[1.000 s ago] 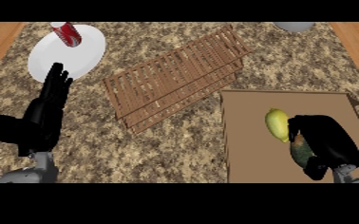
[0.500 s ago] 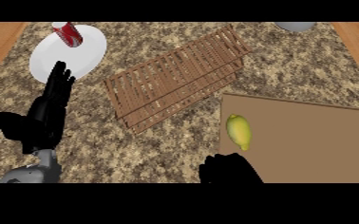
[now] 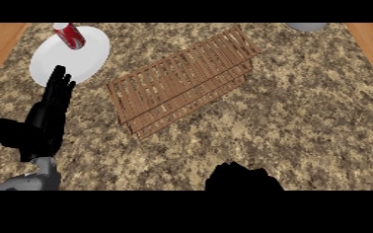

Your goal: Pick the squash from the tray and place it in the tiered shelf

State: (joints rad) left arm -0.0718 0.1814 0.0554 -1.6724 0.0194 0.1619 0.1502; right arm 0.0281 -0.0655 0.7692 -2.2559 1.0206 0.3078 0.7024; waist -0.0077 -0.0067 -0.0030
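Squash and tray show nowhere in the head view. Left hand (image 3: pixel 45 121) rests at the left edge, fingers straight and pointing up, just below a white plate (image 3: pixel 80 61) bearing a red can (image 3: pixel 70 35). Right hand (image 3: pixel 242 178) shows as a dark mass at the bottom edge; whether it grips anything cannot be told. Slatted wooden tiered shelf (image 3: pixel 182 80) lies mid-counter (image 3: pixel 306 108).

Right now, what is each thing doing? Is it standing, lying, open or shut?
Red can: standing upright on the plate.
White plate: flat on the counter, holding the can.
Wooden tiered shelf: sitting slantwise on the counter, nothing on it.
Left hand: open, fingers up, resting.
Right hand: at the lower edge, fingers unclear.
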